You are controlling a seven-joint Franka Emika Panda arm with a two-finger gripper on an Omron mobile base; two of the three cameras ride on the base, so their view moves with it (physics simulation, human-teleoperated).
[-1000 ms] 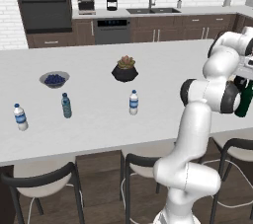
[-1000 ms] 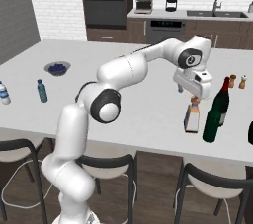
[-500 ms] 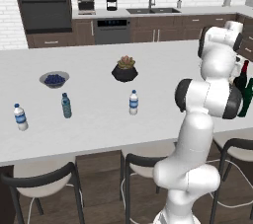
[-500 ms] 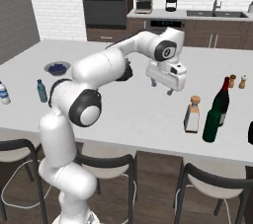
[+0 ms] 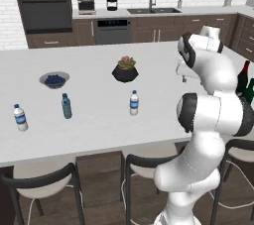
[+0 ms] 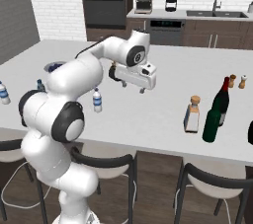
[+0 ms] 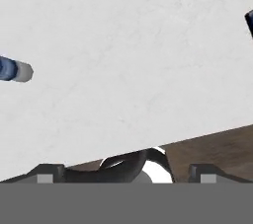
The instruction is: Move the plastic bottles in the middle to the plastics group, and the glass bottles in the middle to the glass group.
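My gripper (image 6: 133, 88) hangs open and empty above the middle of the white counter (image 6: 168, 77), fingers pointing down. The middle plastic bottle (image 6: 97, 100), clear with a blue cap and blue label, stands a little to its front left; it also appears near the plant (image 5: 134, 102) and at the hand view's left edge (image 7: 12, 70). The plastics group stands far left: a clear bottle (image 5: 20, 118) and a blue-tinted one (image 5: 66, 106). To the right stand the squat square glass bottle (image 6: 191, 114), the dark green wine bottle (image 6: 211, 125) and, close behind it, the red-necked wine bottle (image 6: 225, 87).
A dark potted plant (image 5: 125, 69) and a bowl of blue fruit (image 5: 54, 79) sit toward the back of the counter. Two small shakers (image 6: 236, 81) stand at the far right. Stools (image 5: 39, 184) line the counter's near edge.
The arm has swung left, away from the glass bottles at the right and over the counter's middle. The gripper stayed open and empty. The bottles have not moved.
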